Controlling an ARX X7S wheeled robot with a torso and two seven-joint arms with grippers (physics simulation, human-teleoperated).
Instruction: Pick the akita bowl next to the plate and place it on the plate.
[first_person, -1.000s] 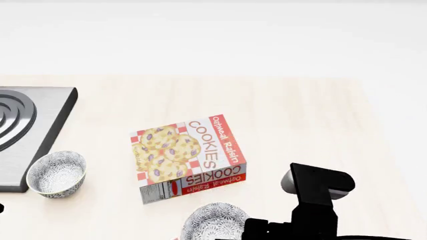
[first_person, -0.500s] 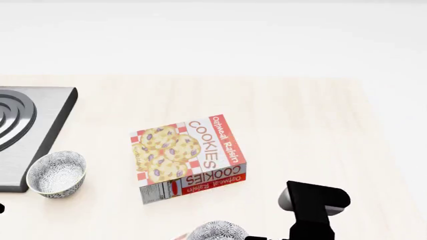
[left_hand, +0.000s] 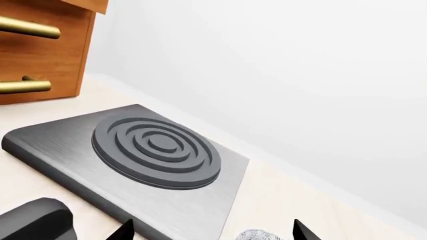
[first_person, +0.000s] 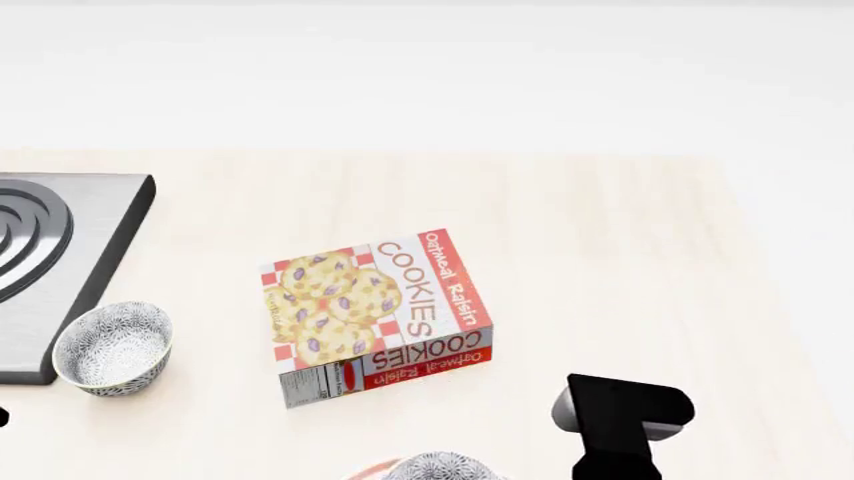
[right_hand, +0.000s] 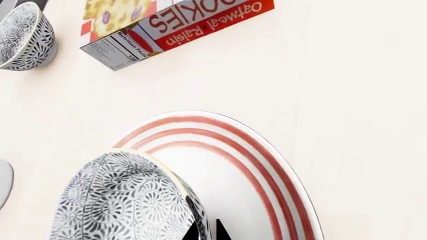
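In the right wrist view the akita bowl (right_hand: 127, 200), grey-and-white floral outside, hangs tilted over the plate (right_hand: 267, 170), a wide white plate with red rings. My right gripper (right_hand: 207, 233) is shut on the bowl's rim, one fingertip on each side of the wall. In the head view only the bowl's top (first_person: 441, 467) and a sliver of the plate (first_person: 370, 471) show at the bottom edge, beside my right arm (first_person: 621, 420). My left gripper (left_hand: 213, 234) is open, hovering by the stove with nothing between its fingertips (left_hand: 125, 232).
A cookie box (first_person: 380, 315) lies flat mid-table, just beyond the plate. A second floral bowl (first_person: 114, 347) stands beside the grey stove plate (first_person: 100, 240). The left wrist view shows the burner (left_hand: 157, 150) and a wooden cabinet (left_hand: 40, 50) with brass handles.
My right arm has drawn back toward the bottom of the head view, carrying the bowl with it; most of the bowl has slid out of that view. The other objects are unmoved.
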